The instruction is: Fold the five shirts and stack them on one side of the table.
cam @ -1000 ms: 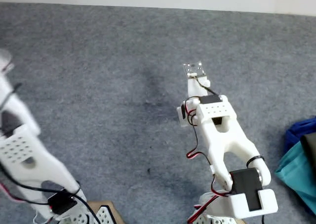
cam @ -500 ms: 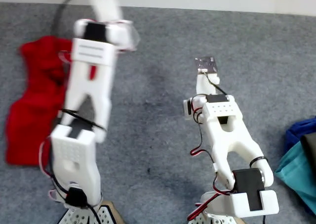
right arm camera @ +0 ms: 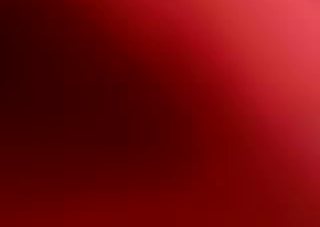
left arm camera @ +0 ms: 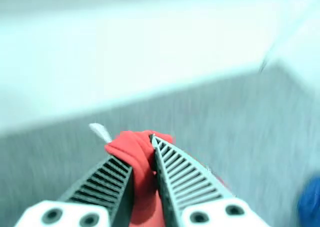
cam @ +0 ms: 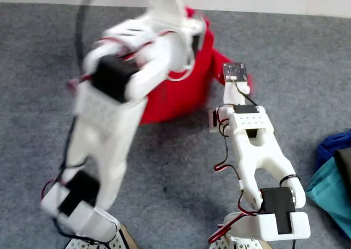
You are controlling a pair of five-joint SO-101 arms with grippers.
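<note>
A red shirt (cam: 175, 98) hangs bunched over the back middle of the grey table, lifted by my left arm (cam: 137, 68). In the left wrist view my left gripper (left arm camera: 137, 149) is shut on a fold of this red shirt (left arm camera: 127, 144). My right gripper (cam: 234, 72) reaches to the shirt's right edge, with red cloth just behind it. The red shirt (right arm camera: 160, 107) lies close against the right wrist camera.
A blue shirt (cam: 334, 145) and a teal shirt (cam: 332, 191) are heaped at the table's right edge, with a dark object (cam: 345, 169) on top. Bare grey table surface (cam: 44, 68) lies to the left and at the far right back.
My left arm has swung from the left edge to the back middle, dragging the red shirt rightward with it. My right arm has shifted slightly to the right.
</note>
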